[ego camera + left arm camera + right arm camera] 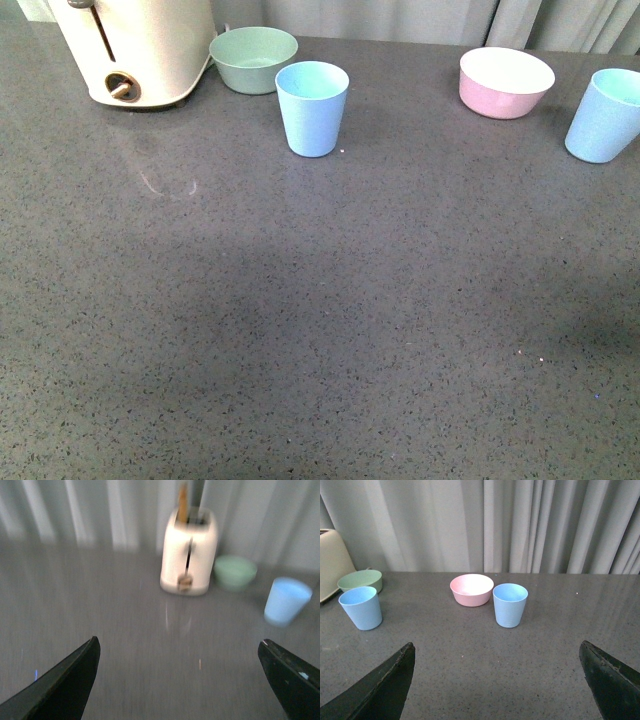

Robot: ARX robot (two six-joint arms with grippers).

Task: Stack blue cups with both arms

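While the cups stood apart: the centre blue cup [312,108] sat at twelve o'clock on the counter [320,330]. The right blue cup [605,116] sat at two o'clock, cut by the front view's edge. Neither was held.
Cups, risk: being light and tall, either could tip or skid if one finger met it first. I'd judge that off-line axes would catch rim on rim.
Cups, pointing: both were upright with mouths up, long axis vertical, narrowing to the base.
Left gripper [178,641]: spread wide and empty; its view was blurred.
Right gripper [496,644]: spread wide and empty.
Green bowl [253,58]: just beside the centre blue cup at ten o'clock, where a wide claw might clip it.
Pink bowl [506,82]: near the right blue cup at ten o'clock, the same hazard.
Toaster [140,50]: farther out at ten o'clock, beyond the green bowl.
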